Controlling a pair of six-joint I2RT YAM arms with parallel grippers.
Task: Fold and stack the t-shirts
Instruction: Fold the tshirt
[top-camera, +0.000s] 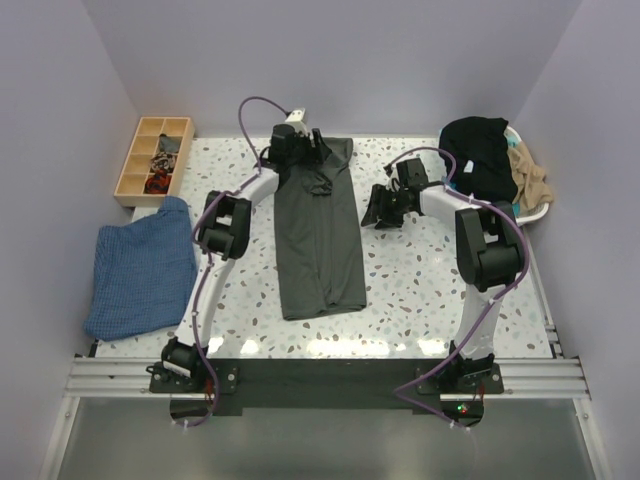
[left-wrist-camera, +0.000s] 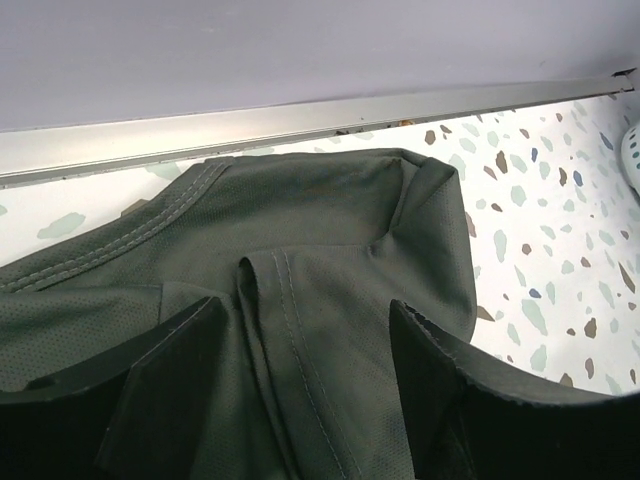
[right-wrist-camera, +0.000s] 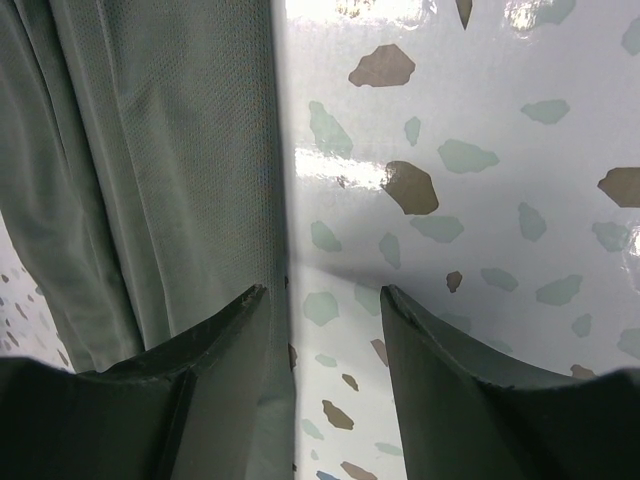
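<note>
A dark charcoal-grey t-shirt (top-camera: 320, 240) lies on the table as a long strip folded lengthwise, its collar end at the back. My left gripper (top-camera: 312, 150) hovers low over that collar end. In the left wrist view my left gripper (left-wrist-camera: 305, 320) stands open, astride a raised stitched fold of the shirt (left-wrist-camera: 330, 220). My right gripper (top-camera: 378, 212) is at the shirt's right edge. It is open too (right-wrist-camera: 320, 300): one finger over the shirt's edge (right-wrist-camera: 170, 170), the other over bare table.
A folded blue t-shirt (top-camera: 140, 265) lies at the left edge. A white basket (top-camera: 535, 210) at the back right holds black (top-camera: 480, 150) and tan (top-camera: 530, 180) shirts. A wooden compartment tray (top-camera: 155, 155) sits at the back left. The back rail (left-wrist-camera: 300, 120) is close.
</note>
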